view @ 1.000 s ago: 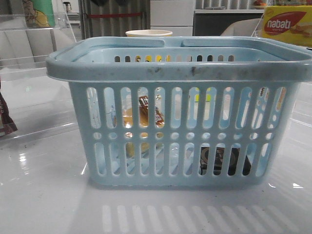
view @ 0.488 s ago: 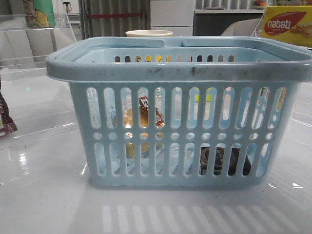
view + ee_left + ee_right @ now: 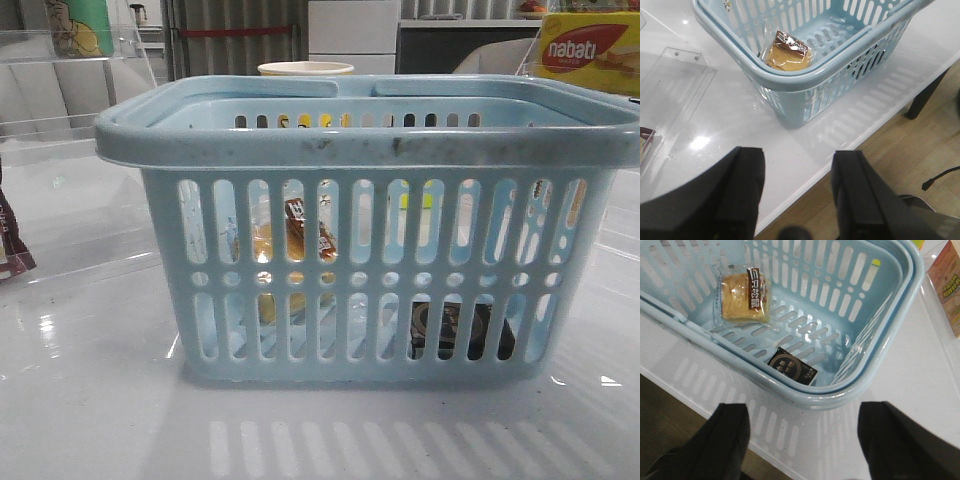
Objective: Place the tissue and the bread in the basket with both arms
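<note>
Almost nothing changes from a moment ago. The basket [image 3: 370, 225] stays in the same spot, and the bread [image 3: 290, 240] and the tissue [image 3: 460, 330] stay inside it. The dark red snack packet [image 3: 12, 245] at the left edge also sits where it did a second ago.

The counter [image 3: 90, 400] is white and shiny, and the basket's slots show in it like a mirror. The big pale blue basket stands on it near the front edge. A clear plastic stand [image 3: 670, 85] lies on the counter beside the basket. Behind the basket there is a yellow and red box [image 3: 590, 50] and the top of a pale cup [image 3: 305, 69]. Below the counter edge there is a wooden floor [image 3: 900, 165].

The bread lies flat on the basket floor at one end, in its clear bag. The small black tissue pack lies flat at the other end, close to the wall, well apart from the bread.

The left tool [image 3: 797, 190] hangs over the counter edge with its two fingers spread wide and nothing between them. The right tool [image 3: 800, 440] hangs above the basket rim, also spread wide and holding nothing.
</note>
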Tool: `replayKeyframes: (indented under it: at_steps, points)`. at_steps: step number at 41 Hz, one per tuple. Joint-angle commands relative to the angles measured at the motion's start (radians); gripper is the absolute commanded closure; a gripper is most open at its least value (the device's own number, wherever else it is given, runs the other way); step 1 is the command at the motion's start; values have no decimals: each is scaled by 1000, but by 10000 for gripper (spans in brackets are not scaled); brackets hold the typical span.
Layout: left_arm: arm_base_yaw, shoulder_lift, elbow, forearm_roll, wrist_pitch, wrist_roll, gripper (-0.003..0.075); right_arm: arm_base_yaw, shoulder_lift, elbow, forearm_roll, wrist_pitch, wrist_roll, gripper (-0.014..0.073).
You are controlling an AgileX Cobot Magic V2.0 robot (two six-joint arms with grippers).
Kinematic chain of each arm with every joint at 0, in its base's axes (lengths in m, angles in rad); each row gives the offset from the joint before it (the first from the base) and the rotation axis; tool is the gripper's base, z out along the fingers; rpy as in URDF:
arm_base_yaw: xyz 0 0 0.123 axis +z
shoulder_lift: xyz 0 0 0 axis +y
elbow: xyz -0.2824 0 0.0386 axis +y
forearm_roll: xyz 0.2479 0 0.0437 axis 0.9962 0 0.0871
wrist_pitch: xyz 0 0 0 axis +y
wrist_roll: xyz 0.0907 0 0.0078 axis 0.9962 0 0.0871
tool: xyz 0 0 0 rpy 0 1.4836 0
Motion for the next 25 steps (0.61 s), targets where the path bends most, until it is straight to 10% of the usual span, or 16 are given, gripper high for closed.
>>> replayKeyframes:
  at_steps: [1, 13, 25]
  points:
    - [0, 0, -23, 8, -73, -16, 337, 1, -50, -12, -6, -37, -11, 33]
    - [0, 0, -23, 8, -93, -16, 349, 1, -184, 80, -11, -36, -19, 59]
    - [0, 0, -23, 8, -93, -16, 578, 1, -194, 84, -11, -31, -23, 454]
